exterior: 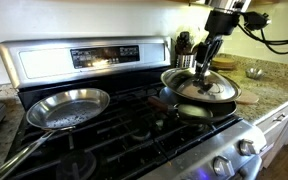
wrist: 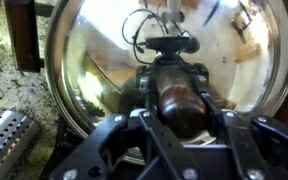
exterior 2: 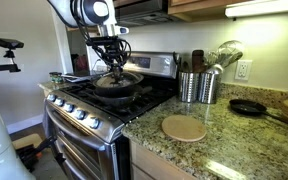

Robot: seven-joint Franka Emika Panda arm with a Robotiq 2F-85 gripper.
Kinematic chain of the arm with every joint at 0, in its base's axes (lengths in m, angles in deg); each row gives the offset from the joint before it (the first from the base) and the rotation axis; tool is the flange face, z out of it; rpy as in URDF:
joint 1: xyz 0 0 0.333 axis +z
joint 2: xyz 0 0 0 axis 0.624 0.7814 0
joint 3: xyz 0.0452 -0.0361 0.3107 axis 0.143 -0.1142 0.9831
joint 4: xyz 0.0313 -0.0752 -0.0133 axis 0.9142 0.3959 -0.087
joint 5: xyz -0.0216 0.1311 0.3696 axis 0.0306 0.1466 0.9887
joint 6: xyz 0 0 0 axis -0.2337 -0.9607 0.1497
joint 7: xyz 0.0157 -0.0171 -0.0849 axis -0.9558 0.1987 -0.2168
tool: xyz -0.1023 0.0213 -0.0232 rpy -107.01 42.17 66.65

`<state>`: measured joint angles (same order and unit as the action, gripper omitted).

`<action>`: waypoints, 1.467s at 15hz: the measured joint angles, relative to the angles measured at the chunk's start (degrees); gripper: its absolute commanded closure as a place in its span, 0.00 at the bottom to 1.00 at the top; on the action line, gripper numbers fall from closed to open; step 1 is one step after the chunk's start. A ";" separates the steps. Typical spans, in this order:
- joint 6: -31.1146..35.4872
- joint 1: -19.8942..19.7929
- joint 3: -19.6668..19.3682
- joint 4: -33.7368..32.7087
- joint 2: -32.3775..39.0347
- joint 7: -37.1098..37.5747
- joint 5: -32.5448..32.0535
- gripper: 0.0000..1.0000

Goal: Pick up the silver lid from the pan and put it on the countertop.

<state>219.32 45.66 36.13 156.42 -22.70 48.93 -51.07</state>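
The silver lid [exterior: 198, 85] is round and shiny. It hangs slightly tilted just above the dark pan [exterior: 202, 110] on the stove's burner nearest the countertop [exterior: 276, 78]. My gripper [exterior: 207, 66] comes down from above and is shut on the lid's dark central knob [wrist: 179, 100]. In the wrist view the lid [wrist: 104, 60] fills the frame and hides the pan. In an exterior view the gripper [exterior 2: 114, 68] holds the lid [exterior 2: 120, 78] over the pan [exterior 2: 120, 90]. Speckled granite countertop [exterior 2: 219, 150] lies beside the stove.
A shiny silver frying pan [exterior: 69, 108] sits on the burner away from the countertop. On the counter stand metal utensil holders [exterior 2: 199, 87], a round cork trivet [exterior 2: 184, 127] and a small black pan [exterior 2: 249, 107]. A perforated metal cylinder [wrist: 6, 140] is close by.
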 measured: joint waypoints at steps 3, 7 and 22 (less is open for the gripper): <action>0.00 -0.05 -0.60 1.99 -4.84 0.00 0.00 0.79; -0.20 -0.60 -3.36 2.77 -8.72 -0.03 -0.02 0.79; -0.89 -16.12 -16.97 -1.18 -5.26 -0.44 -4.08 0.79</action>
<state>218.43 29.54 19.16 155.24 -27.97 48.50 -55.15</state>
